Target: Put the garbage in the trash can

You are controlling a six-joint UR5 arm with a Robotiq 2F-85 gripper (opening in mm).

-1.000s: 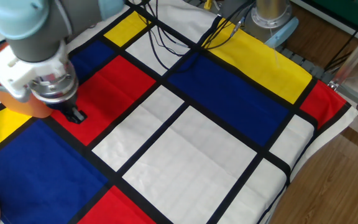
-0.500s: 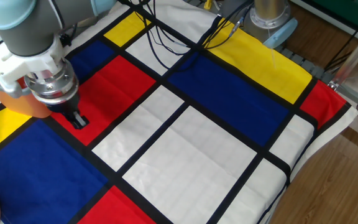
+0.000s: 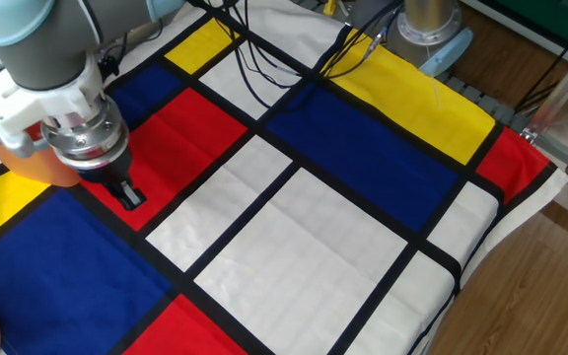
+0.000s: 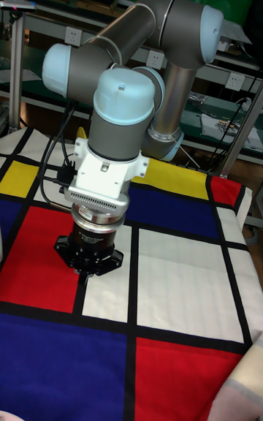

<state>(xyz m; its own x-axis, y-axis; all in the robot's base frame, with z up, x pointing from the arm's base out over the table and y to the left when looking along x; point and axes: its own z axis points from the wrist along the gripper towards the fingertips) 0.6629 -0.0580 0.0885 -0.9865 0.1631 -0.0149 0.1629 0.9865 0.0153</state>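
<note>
Gripper (image 3: 132,196) low over red panel of checked tablecloth (image 3: 314,227), fingers together, grasp contents indiscernible; orange trash can (image 3: 28,168) partly hidden behind wrist; garbage not visible

**UR5 arm showing its grey-and-blue livery**

The arm (image 4: 139,41) is wearing grey tubular links capped with pale blue round joint covers. A white bracket (image 4: 104,176) is sitting beneath the wrist, above a ribbed silver ring and a black flange. Black cables are trailing off its side. The gripper (image 3: 129,193) is ending in narrow black fingers.
</note>
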